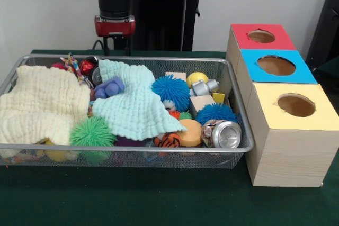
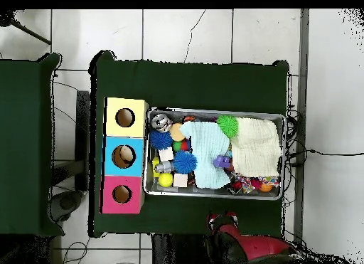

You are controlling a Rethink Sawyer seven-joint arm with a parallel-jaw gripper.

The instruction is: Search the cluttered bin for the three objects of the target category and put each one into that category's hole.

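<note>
- Front view: a dark green worktop (image 1: 159,199) carries a wire-mesh bin (image 1: 127,154) and, just beside it on the picture's right, a row of three wooden boxes, each with a round hole in its top.
- The far box has a red top (image 1: 262,35), the middle one a blue top (image 1: 278,67), the near one a yellow top (image 1: 294,104).
- A pale grey wall fills the background behind a black pedestal.
- The red arm (image 1: 114,3) comes down at the bin's far left edge; its gripper is open, with the fingers apart.
- In the bin, a cream cloth (image 1: 42,104) covers the left end and a mint cloth (image 1: 135,107) lies in the middle.
- Around them sit two blue spiky balls (image 1: 170,91), a green spiky ball (image 1: 92,132), a dented can (image 1: 222,134), a wooden block (image 1: 201,102) and a yellow ball (image 1: 197,79).
- No writing or label can be read on anything.
- Overhead view: the worktop (image 2: 192,80) stands on a floor of pale tiles (image 2: 192,33), with cables trailing along its sides.
- The bin (image 2: 213,113) and the three boxes touch side by side; a second dark surface (image 2: 25,144) stands apart at the picture's left.
</note>
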